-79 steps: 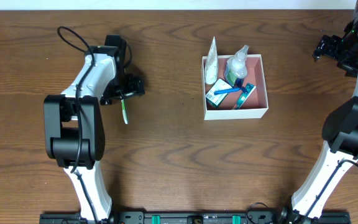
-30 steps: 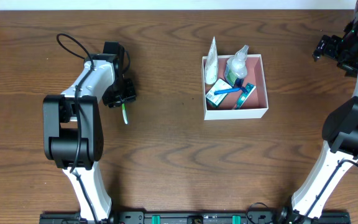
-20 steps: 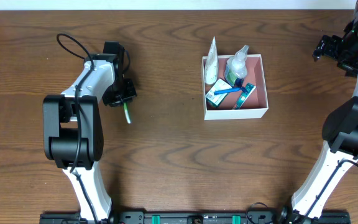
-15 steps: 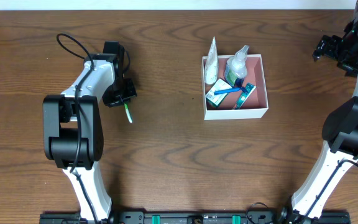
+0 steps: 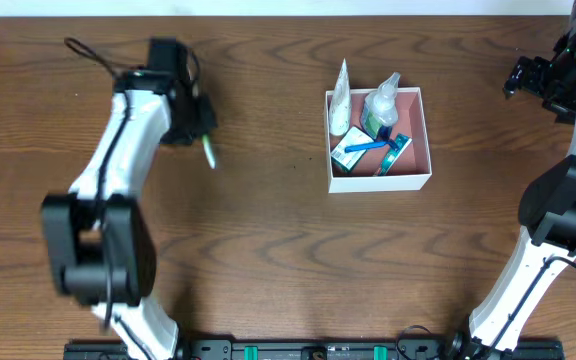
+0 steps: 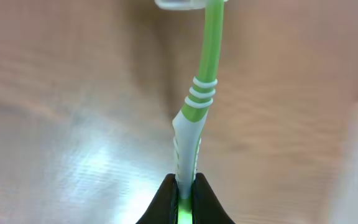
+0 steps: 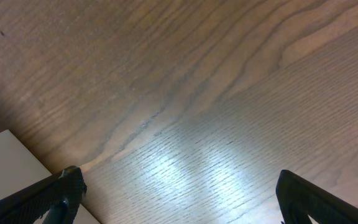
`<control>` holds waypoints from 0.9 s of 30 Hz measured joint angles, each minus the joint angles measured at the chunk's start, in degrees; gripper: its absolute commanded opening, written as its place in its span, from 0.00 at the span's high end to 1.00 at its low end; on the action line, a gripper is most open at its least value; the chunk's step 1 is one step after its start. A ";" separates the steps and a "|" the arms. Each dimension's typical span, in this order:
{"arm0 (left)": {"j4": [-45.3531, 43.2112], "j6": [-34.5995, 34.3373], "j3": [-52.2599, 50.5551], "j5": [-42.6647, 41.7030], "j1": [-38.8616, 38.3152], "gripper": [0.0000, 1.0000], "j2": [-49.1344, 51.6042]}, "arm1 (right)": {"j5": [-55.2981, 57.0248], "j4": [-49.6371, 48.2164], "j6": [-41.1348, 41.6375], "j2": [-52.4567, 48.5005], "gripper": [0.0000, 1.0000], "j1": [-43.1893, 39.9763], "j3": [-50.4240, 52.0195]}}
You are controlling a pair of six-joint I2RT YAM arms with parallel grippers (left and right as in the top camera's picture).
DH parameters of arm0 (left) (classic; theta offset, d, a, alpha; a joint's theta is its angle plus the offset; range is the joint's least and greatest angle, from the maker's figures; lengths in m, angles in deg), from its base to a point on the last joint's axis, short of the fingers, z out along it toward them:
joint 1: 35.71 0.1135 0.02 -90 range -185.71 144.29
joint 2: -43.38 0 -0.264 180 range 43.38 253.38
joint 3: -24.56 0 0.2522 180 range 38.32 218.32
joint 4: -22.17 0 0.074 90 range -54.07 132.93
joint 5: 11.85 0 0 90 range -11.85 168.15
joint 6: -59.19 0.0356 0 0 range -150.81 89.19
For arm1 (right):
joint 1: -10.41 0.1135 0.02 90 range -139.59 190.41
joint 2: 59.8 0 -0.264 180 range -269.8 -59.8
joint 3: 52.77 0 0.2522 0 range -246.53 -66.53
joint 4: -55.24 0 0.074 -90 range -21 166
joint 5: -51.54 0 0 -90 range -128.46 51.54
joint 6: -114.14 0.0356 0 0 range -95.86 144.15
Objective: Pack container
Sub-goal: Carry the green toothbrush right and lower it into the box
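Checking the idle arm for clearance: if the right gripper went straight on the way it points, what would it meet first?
The bare wooden table, judging by its wrist view. Nothing lies between the open right gripper and the wood, though depth is unclear.

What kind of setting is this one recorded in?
Probably a robot test bench rather than a home: a left arm and right arm mounted at a wood-grain table, a container of toiletries as props, a toothbrush in the left pincer.
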 measured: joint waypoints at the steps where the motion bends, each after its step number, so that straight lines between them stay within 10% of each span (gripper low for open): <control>1: -1.18 0.26 1.07 -1.51 -0.50 0.94 -2.82 | 0.00 0.00 0.00 0.00 0.01 0.00 0.00; 11: -14.97 12.41 3.58 -7.82 -21.03 0.94 -18.82 | 0.00 0.00 0.00 0.00 0.01 0.00 0.00; 27: -23.37 26.08 3.56 -6.10 -34.34 0.83 -4.13 | 0.00 -0.02 0.00 0.00 0.01 0.00 0.00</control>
